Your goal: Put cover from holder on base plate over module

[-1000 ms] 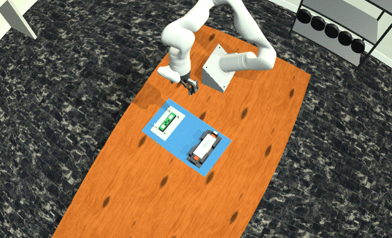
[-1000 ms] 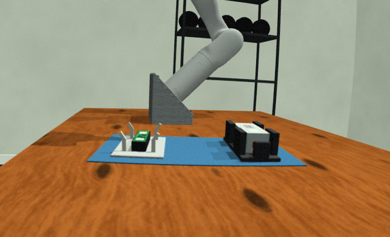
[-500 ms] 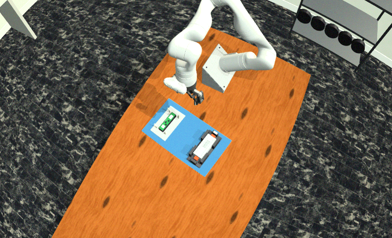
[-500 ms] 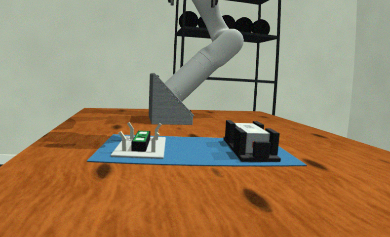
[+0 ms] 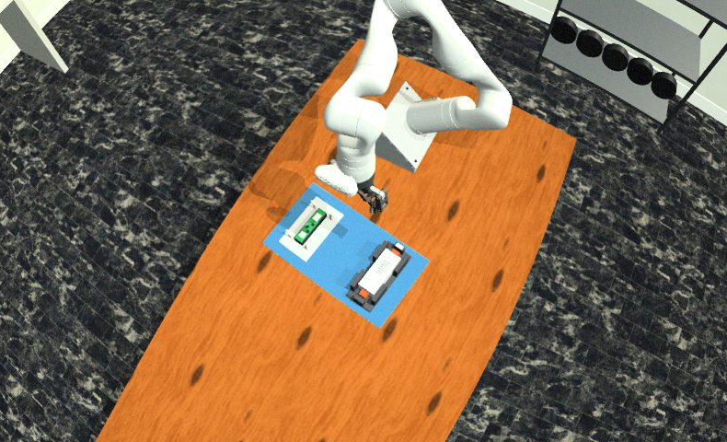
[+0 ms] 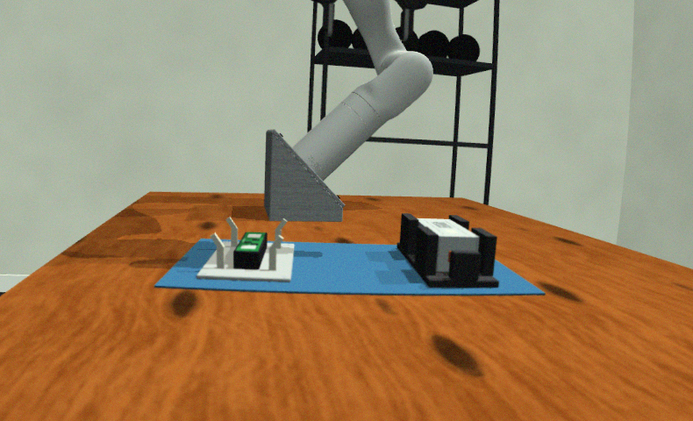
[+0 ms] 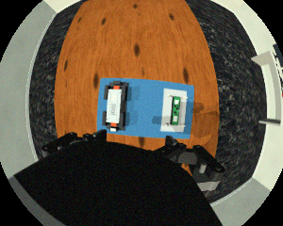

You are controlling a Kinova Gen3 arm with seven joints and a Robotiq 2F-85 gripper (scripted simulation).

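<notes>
Cover (image 5: 380, 272) (image 6: 448, 237) (image 7: 114, 105), white, sits in the dark holder (image 5: 369, 305) (image 6: 462, 282) (image 7: 122, 88), right of centre in the top view and at left in the wrist view, with orange parts at both its ends. The holder's uprights stand along the cover's long sides. Both rest on the blue mat (image 5: 337, 260) (image 6: 339, 271) (image 7: 146, 110). On the mat's left part in the top view lies the white base plate (image 5: 305, 255) (image 6: 243, 274) (image 7: 167, 123), bearing the green-topped module (image 5: 309, 226) (image 6: 250, 250) (image 7: 175, 110) between upright prongs. The module is uncovered. The gripper (image 5: 377, 201) (image 7: 135, 139) has its fingers spread wide, nothing between them, above the table (image 5: 323, 372) (image 6: 308, 344) (image 7: 137, 28), near the middle of the top view and apart from the cover.
</notes>
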